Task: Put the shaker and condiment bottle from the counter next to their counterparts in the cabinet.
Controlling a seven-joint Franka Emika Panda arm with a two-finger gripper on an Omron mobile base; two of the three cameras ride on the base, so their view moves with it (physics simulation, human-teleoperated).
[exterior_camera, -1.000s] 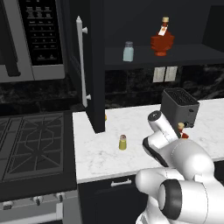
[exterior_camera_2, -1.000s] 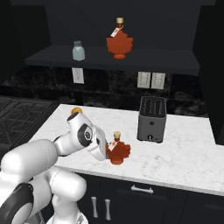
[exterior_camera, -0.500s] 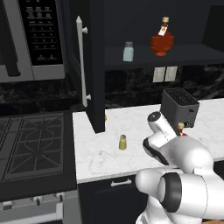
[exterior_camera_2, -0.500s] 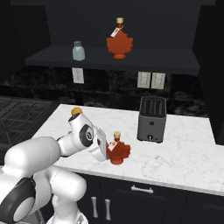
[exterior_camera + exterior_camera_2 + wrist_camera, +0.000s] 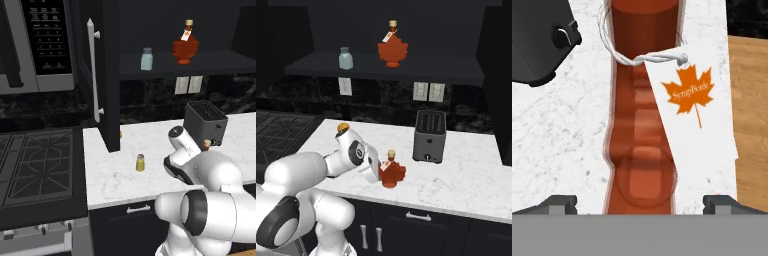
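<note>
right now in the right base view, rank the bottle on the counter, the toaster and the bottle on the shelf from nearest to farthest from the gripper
1. The bottle on the counter, right at the open gripper, near the counter's front edge.
2. The toaster, farther back on the counter and to the right.
3. The bottle on the shelf, high up in the cabinet, right of the blue-grey shaker.
</note>
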